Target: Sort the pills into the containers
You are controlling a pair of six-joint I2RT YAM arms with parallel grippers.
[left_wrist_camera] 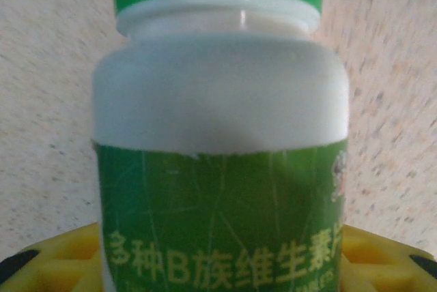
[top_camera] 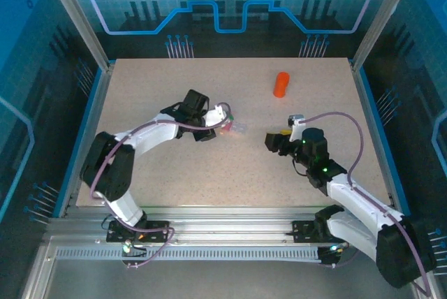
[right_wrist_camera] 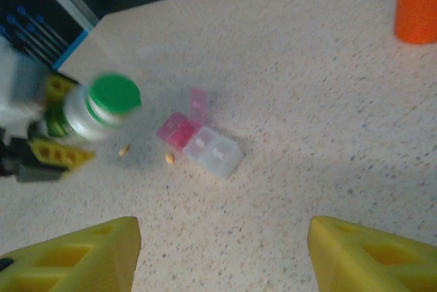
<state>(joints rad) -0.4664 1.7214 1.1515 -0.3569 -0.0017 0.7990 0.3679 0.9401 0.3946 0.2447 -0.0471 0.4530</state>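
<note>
Pill box [right_wrist_camera: 205,145] of two joined compartments is being shown lying on the speckled worktop [right_wrist_camera: 328,87]. Its pink-red compartment [right_wrist_camera: 176,130] has the lid standing open, and the colourless compartment [right_wrist_camera: 217,153] is joined alongside.

From the right wrist, the box is being viewed ahead of the right claw [right_wrist_camera: 224,237] and well apart from it, roughly in line with the gap between its yellow fingers [right_wrist_camera: 89,258]. Those fingers are being held wide apart, with nothing between them.

Two small tan pills [right_wrist_camera: 170,158] are being shown loose on the worktop. One is lying just beside the pink-red compartment and the other a little further toward the left claw [right_wrist_camera: 78,123].

A white bottle [right_wrist_camera: 92,108] with a green cap and green label is being clamped by the left claw, its cap end nearest the box. The bottle is being held near the box, though blur is keeping it unclear whether the two are touching.

From above, the box is being seen between the two claws, closer to the left one. An orange bottle [top_camera: 281,84] is being shown standing well apart from it, toward the far edge.
</note>
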